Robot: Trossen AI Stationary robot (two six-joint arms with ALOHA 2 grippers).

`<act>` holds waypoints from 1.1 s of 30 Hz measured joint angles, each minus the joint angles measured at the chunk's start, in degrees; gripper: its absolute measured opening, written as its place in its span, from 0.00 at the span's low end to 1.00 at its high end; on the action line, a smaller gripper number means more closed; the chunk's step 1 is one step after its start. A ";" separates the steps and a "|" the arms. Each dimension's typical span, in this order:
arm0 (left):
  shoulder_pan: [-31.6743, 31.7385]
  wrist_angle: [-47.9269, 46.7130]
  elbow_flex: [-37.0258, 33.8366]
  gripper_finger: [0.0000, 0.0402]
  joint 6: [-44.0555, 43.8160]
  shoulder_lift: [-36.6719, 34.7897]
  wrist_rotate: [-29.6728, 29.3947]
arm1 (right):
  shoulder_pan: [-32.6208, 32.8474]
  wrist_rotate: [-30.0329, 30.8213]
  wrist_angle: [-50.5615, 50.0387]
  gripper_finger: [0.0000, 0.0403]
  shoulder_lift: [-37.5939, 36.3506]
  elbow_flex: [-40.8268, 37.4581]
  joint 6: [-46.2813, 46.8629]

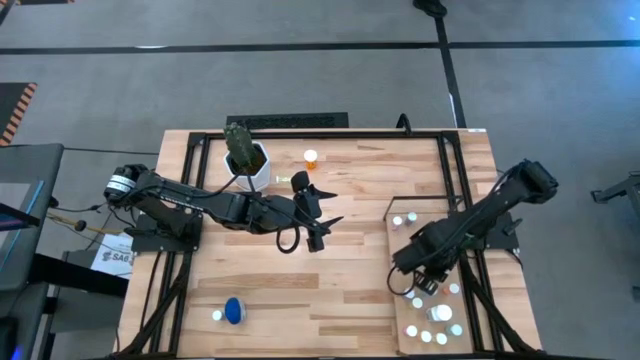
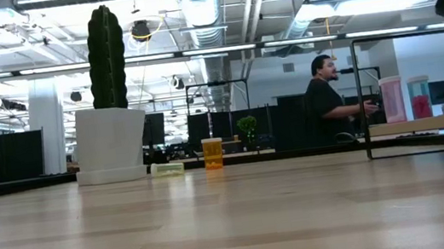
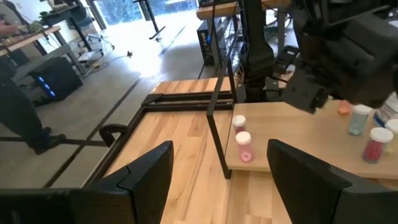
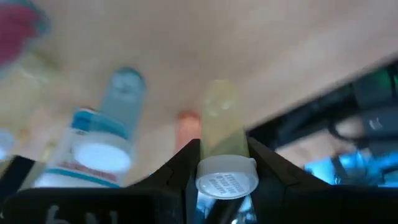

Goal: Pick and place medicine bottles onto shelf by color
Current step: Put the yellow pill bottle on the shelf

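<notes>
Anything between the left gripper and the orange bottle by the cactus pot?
No. In the high view, only bare tabletop separates the open left gripper from the orange bottle; the cactus pot sits off to the side.

Left gripper (image 1: pixel 322 208) open mid-table; right gripper (image 1: pixel 418 290) clamped, low.

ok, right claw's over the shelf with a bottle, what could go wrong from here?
1. The right claw is shut on a yellow-green bottle among crowded bottles on the shelf; setting it down could topple the teal bottle or the blue-and-white bottle close by.
2. Only the end of the body by the white cap shows pinched between the fingers, so the bottle might swing or slip.
3. The open left claw waits mid-table, near the cactus pot.
</notes>
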 joint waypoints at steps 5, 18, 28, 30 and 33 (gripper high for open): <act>-0.02 -1.65 0.00 0.62 -1.23 0.00 0.17 | 0.04 0.62 5.10 0.32 2.16 0.02 -2.04; -0.02 -2.68 0.00 0.62 -2.22 0.00 0.13 | 2.47 2.63 5.37 0.32 3.02 0.02 -4.23; -0.02 -2.62 0.00 0.62 -2.31 0.00 0.09 | 3.25 4.95 3.55 0.32 3.02 -0.48 -10.93; -0.02 -2.62 0.00 0.62 -2.33 0.00 0.07 | 3.23 4.95 1.95 0.32 3.02 -1.15 -13.10; -0.02 -2.59 0.00 0.62 -2.42 0.00 0.04 | 3.23 4.94 0.63 0.32 3.00 -1.86 -15.87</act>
